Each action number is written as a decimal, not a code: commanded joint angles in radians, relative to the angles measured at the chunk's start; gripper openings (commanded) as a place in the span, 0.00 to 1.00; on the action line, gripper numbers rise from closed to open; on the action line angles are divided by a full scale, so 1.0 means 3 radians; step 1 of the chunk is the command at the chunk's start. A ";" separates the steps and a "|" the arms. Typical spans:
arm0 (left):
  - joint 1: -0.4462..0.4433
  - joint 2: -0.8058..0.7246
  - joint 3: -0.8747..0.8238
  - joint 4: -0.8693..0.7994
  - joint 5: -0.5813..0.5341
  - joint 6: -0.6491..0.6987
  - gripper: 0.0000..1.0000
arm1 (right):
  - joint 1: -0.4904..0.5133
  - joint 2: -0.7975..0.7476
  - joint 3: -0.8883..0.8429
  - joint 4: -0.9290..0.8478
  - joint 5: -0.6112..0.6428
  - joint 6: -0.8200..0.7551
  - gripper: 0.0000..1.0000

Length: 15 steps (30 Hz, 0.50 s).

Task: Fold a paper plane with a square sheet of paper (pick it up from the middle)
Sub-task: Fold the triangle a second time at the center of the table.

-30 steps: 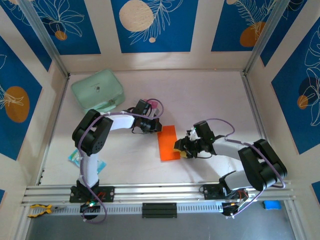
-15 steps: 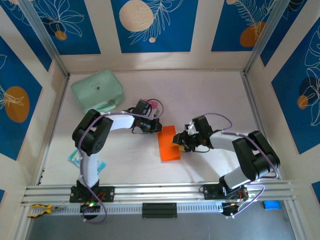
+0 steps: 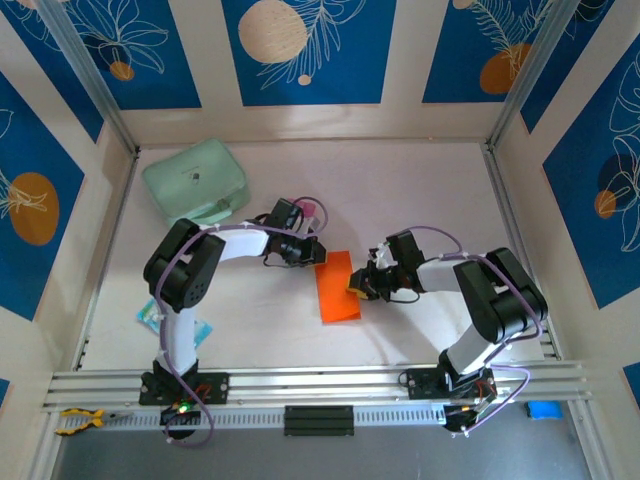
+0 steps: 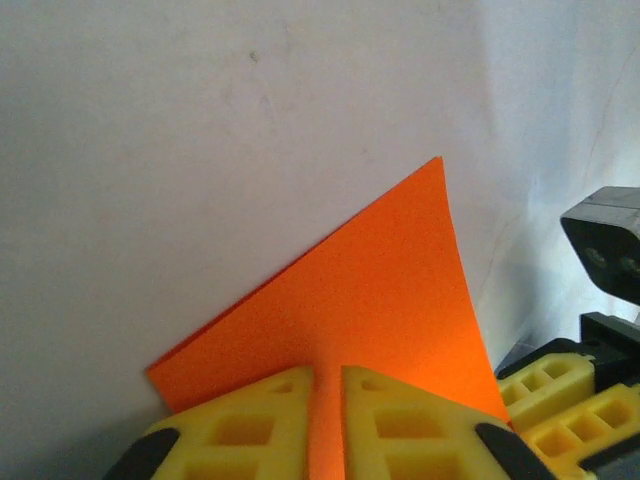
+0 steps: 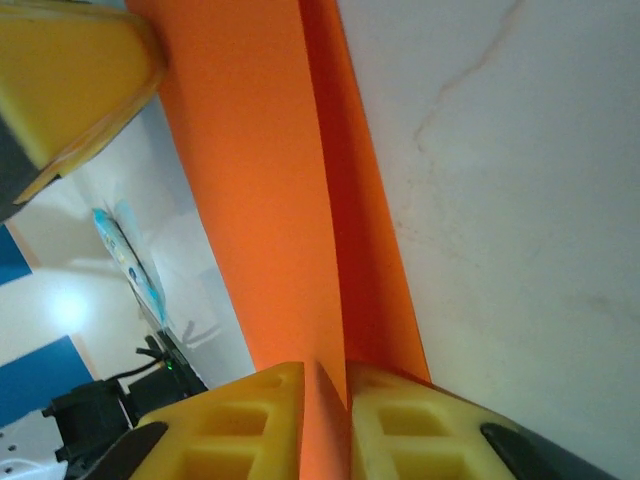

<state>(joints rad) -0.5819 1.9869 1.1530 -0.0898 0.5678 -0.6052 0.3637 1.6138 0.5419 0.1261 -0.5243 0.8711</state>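
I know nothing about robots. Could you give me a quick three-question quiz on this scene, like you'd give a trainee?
1. True or false: the orange paper lies untouched on the table.
2. What sits at the table's far-left corner? A) mint-green case B) red cup C) blue bowl
3. How many grippers pinch the paper?

Key: 1 false; 2 A; 3 none, the left gripper and the right gripper are both slightly open.

The left gripper [image 3: 317, 256] blocks the far-left corner of the orange sheet [image 3: 337, 288], and the right gripper [image 3: 355, 287] blocks its right edge. Far-left of the sheet stand a pink block [image 3: 309, 211] and a mint-green case [image 3: 195, 180]. The table [image 3: 430, 190] far-right of the sheet lies open.
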 commanded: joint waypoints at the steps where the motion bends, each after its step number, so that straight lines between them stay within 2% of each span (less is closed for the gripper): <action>1: -0.0023 -0.0304 0.0012 -0.0049 0.0014 0.0010 0.26 | -0.0048 0.0016 0.0039 0.0053 -0.0067 -0.0059 0.13; 5: -0.0039 -0.0565 -0.0057 -0.0075 -0.0075 0.0068 0.33 | -0.0075 -0.0073 0.0014 0.0036 0.0042 -0.0013 0.08; 9: -0.0090 -0.0817 -0.0209 -0.0035 -0.0199 0.0161 0.34 | -0.0102 -0.0201 0.0028 -0.0200 0.0385 0.0066 0.06; 15: -0.0293 -0.1123 -0.0496 0.0053 -0.0422 0.0331 0.36 | -0.0125 -0.0325 -0.0032 -0.0117 0.0526 0.0246 0.05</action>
<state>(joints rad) -0.6392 1.6855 1.0416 -0.0826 0.4847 -0.5575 0.3325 1.5433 0.5419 0.1116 -0.4034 0.9134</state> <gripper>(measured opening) 0.358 0.063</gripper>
